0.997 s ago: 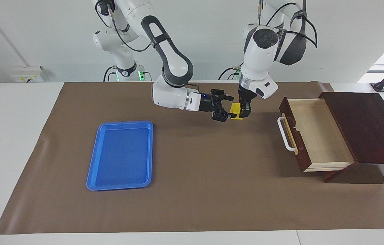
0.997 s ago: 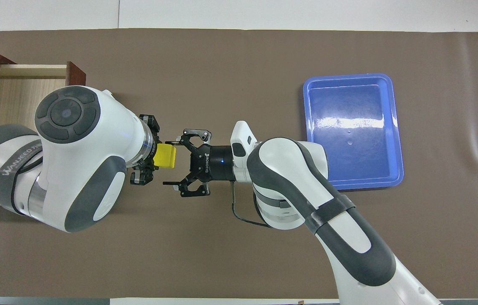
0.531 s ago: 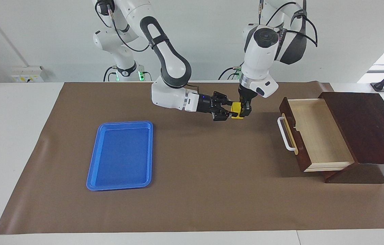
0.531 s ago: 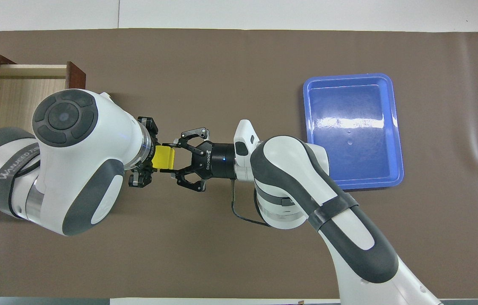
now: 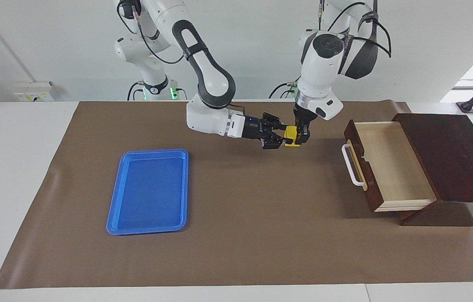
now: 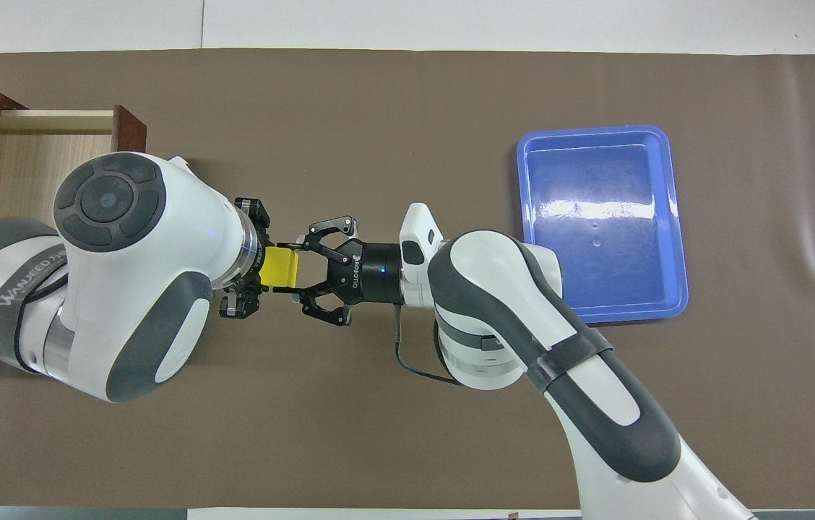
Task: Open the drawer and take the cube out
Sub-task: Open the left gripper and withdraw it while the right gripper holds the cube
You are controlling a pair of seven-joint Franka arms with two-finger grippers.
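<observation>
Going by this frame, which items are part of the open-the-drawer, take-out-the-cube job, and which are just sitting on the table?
Part of the job:
- drawer, pulled open, nothing visible inside
- cube, in the air over the brown mat, gripped by both grippers
- left gripper, from above
- right gripper, from the side

Just lying about:
- blue tray, nothing in it
- brown mat

Facing cam is sitting high across the desk (image 5: 236, 251), looking at the robots: bases at 12 o'clock, drawer (image 5: 387, 167) at 3, tray (image 5: 149, 228) at 8. Overhead cam is hanging above the robots' end, looking steeply down, closer in: arms entering from 6, tray at 2, drawer at 10. Both are sharing the brown mat, half a turn apart.
</observation>
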